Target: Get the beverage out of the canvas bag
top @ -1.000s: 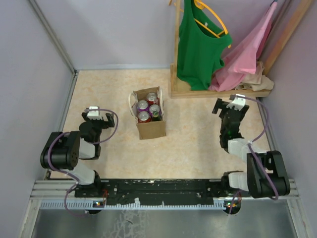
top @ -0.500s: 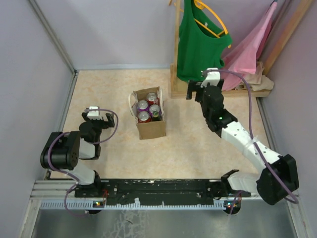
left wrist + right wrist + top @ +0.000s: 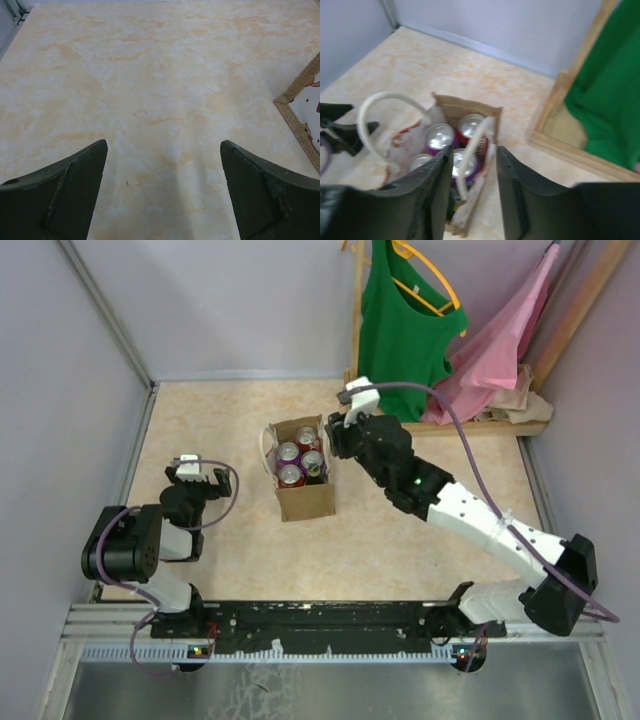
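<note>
Marbled tan table [image 3: 220, 420], wooden rack [image 3: 380, 428] far right, green top [image 3: 400, 330] hanging, canvas bag [image 3: 305, 498] upright mid-table, four cans [image 3: 299, 462] inside, right gripper [image 3: 335, 437] over its right rim, fingers narrowly apart, white handle [image 3: 470, 150] in the gap, left gripper [image 3: 164, 145] well left, fingers wide, holding nothing

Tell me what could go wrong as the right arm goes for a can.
A white handle arches across the gap of the right gripper, so it may snag the loop instead of a can. The cans sit tightly packed in the canvas bag and the left gripper is away from it, so the bag might lift too.
</note>
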